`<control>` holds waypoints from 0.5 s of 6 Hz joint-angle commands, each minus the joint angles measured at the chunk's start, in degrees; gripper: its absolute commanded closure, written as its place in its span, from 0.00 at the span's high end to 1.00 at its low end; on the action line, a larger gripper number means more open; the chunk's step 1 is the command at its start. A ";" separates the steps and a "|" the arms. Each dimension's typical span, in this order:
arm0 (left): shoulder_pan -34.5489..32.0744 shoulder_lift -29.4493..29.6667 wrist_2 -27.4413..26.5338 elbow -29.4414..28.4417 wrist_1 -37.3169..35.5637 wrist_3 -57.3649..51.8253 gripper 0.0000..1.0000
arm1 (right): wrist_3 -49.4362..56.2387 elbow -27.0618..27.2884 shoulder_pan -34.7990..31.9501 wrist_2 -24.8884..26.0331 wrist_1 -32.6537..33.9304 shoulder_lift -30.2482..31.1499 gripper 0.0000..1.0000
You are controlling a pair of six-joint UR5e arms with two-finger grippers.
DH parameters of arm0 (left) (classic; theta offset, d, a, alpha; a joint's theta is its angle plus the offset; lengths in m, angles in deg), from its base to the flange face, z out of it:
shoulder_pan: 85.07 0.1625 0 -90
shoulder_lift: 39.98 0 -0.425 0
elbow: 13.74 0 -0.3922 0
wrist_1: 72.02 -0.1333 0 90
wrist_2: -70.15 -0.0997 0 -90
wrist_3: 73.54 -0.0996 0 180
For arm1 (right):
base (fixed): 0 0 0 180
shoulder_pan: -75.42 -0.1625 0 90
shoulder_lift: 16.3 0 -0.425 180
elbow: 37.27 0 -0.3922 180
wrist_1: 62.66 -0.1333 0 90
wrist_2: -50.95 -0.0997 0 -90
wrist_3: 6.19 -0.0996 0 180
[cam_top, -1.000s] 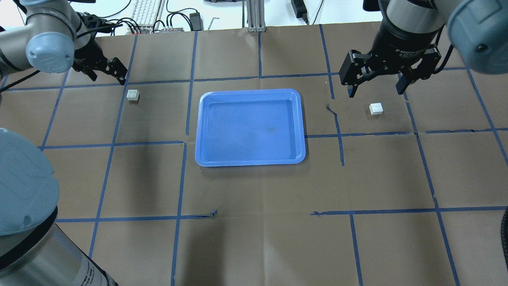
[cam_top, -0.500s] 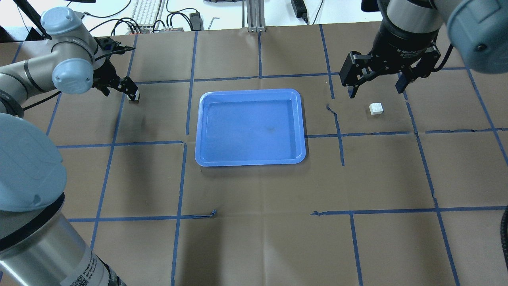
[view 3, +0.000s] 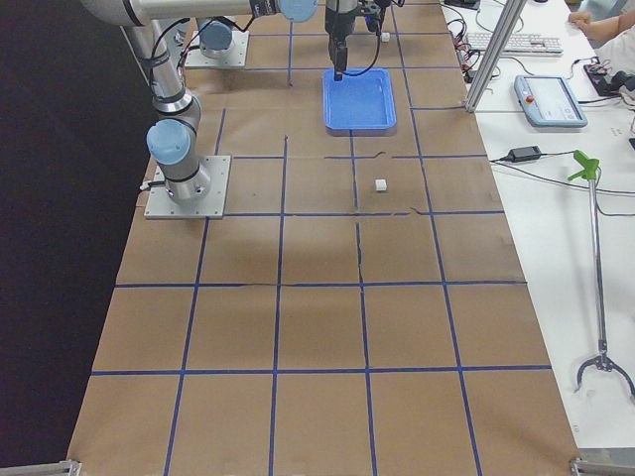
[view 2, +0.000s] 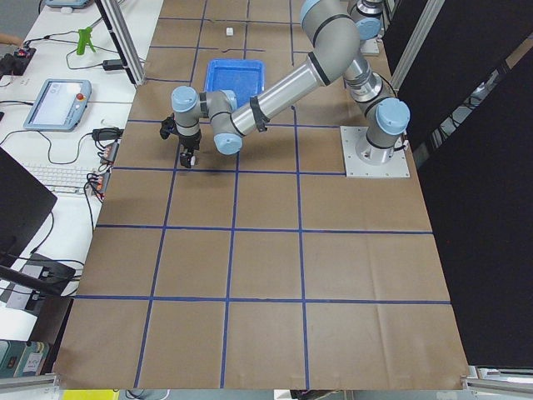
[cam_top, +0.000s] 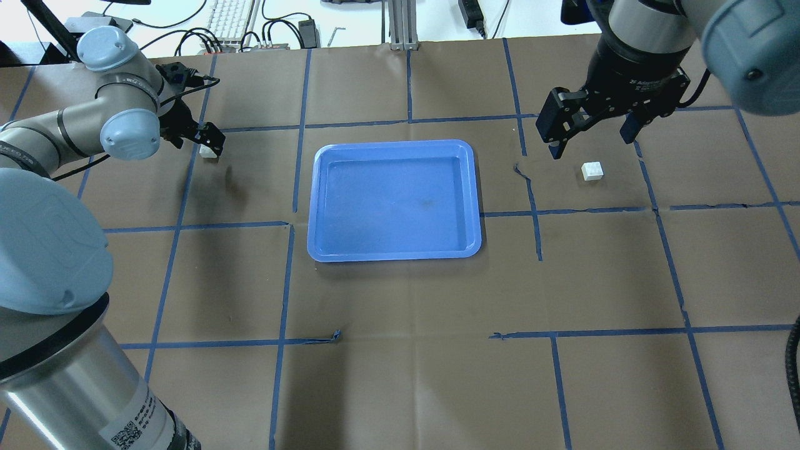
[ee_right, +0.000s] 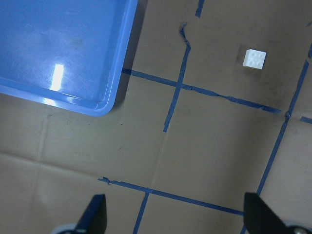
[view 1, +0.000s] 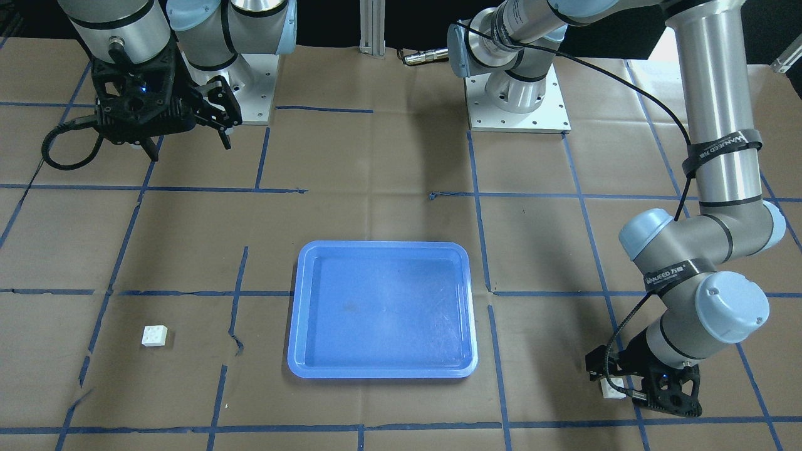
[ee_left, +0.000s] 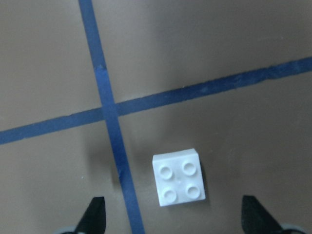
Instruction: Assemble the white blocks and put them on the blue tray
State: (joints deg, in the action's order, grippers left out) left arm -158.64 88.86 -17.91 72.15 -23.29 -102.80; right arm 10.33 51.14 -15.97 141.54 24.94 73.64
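Both blocks sit studs-up, square, with no long axis; the left block [ee_left: 179,178] lies on open table [cam_top: 400,375] well off the tray's [cam_top: 394,200] left end, the right block [cam_top: 592,170] well off its right end. The left hand [ee_left: 175,214], spread, has the left block between its fingertips, touching neither. The right hand [cam_top: 590,134], spread, hangs high right of the tray, its block clear of the fingers.

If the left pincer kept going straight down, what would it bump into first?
Likely the brown paper table: the left pincer's open fingers straddle the white block, so tips should land either side. Depth is unclear.
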 commanded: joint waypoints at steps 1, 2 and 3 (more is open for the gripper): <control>0.00 0.71 0.35 0.06 -0.13 -0.09 0.86 | 14.60 0.10 2.77 -0.41 1.00 -0.47 1.00; 0.00 0.71 0.08 0.50 0.14 -0.09 0.59 | 25.56 -0.34 5.23 -0.41 1.69 -2.30 1.00; 0.00 0.71 0.08 0.07 0.23 -0.27 0.35 | 40.11 -0.43 7.61 -0.41 5.35 -3.80 1.00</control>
State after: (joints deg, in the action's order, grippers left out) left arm -158.64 89.53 -17.77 72.40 -23.21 -102.95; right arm 37.43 50.86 -10.69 141.15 27.63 71.32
